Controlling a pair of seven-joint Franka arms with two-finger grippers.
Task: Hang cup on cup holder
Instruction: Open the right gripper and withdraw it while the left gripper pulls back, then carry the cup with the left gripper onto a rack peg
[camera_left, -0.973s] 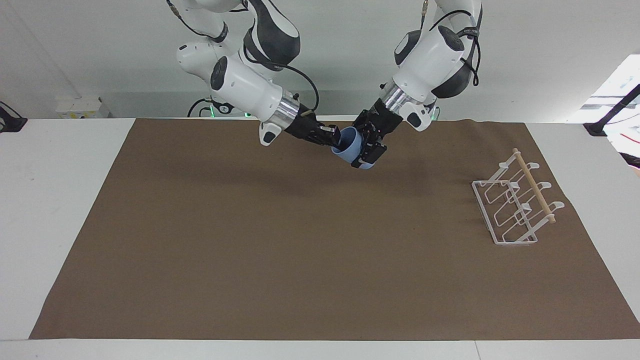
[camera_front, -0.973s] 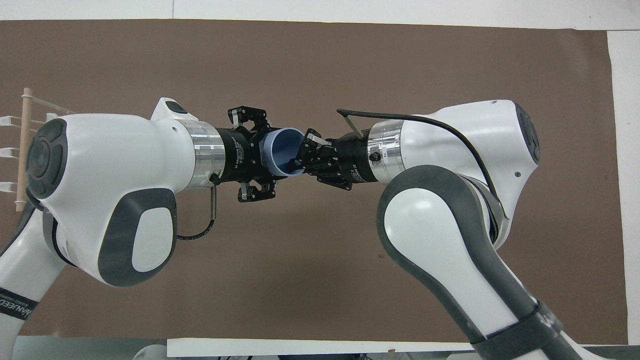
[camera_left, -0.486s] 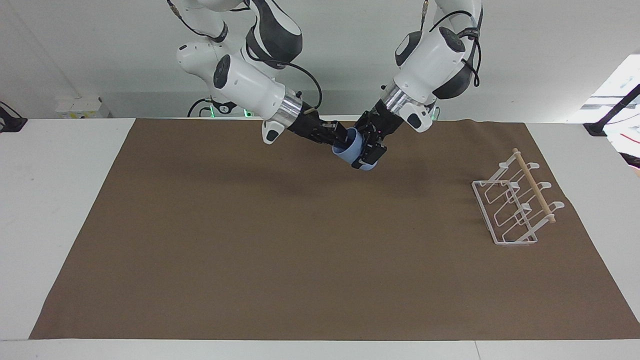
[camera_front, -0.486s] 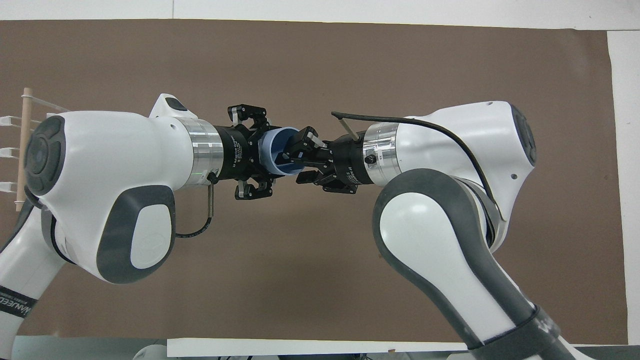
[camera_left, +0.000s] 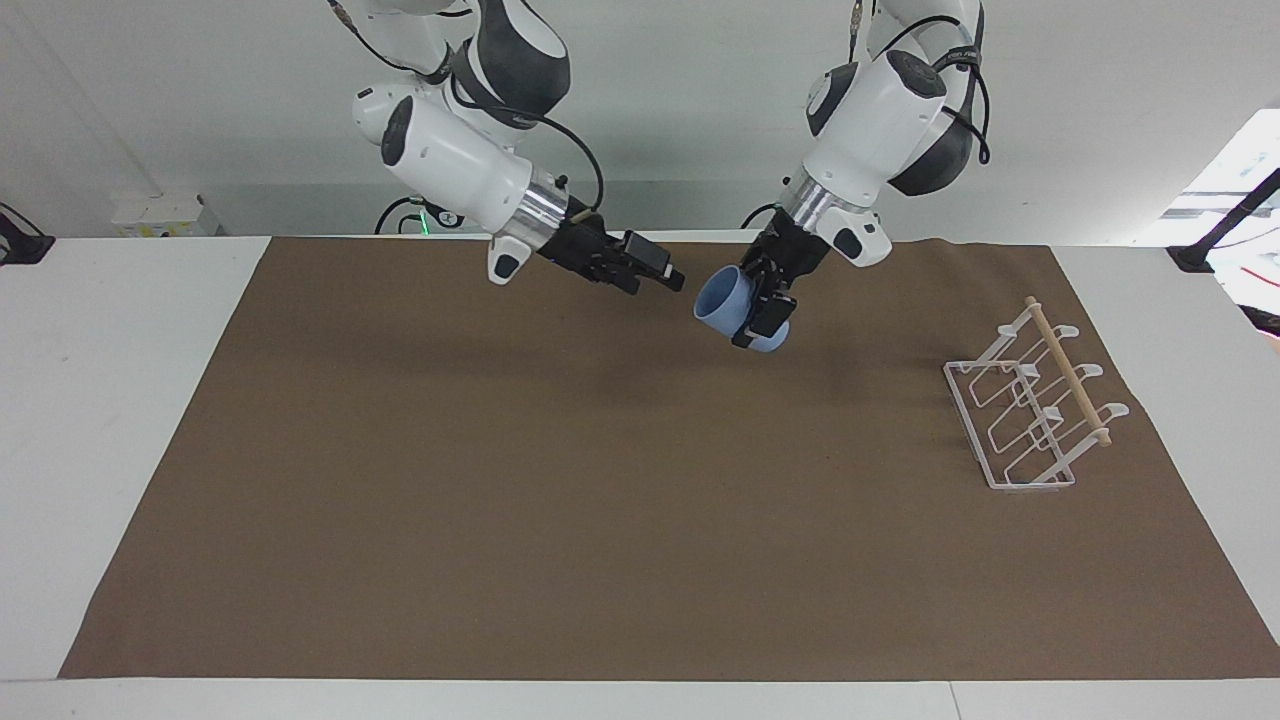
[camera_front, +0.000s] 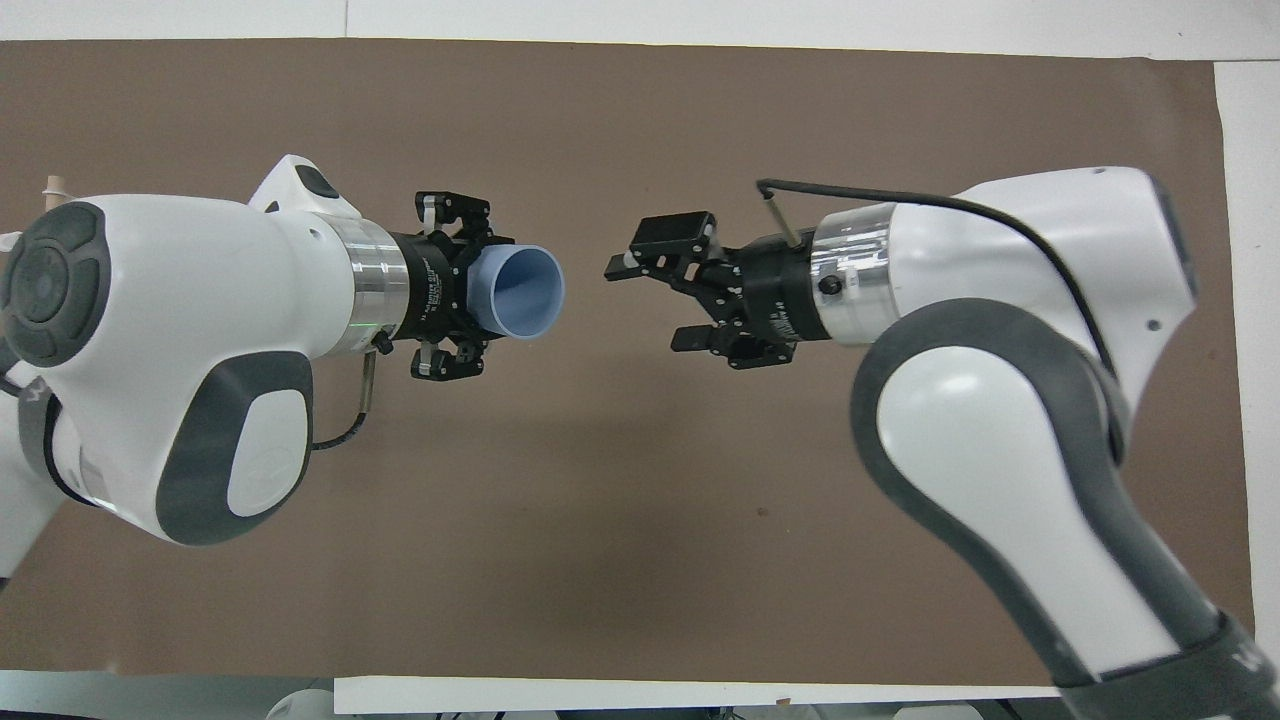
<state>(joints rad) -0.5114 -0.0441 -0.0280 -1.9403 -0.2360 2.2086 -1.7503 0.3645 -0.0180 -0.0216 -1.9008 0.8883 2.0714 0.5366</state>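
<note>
1. Left gripper (camera_left: 762, 318) clamped on cup (camera_left: 738, 307), raised over mat (camera_left: 560, 500), mouth turned toward right gripper.
2. Right gripper (camera_left: 668, 276) spread wide, empty, apart from cup.
3. Holder (camera_left: 1030, 410) on mat, toward left arm's end, well apart from cup.

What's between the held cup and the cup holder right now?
Nothing: the facing view shows only bare brown mat between the cup, held aloft by the left gripper, and the cup holder.

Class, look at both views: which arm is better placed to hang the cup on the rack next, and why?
The left arm. Its pincer is shut on the blue cup, and the rack stands at that arm's end of the table. The right pincer is open, empty and apart from the cup.
</note>
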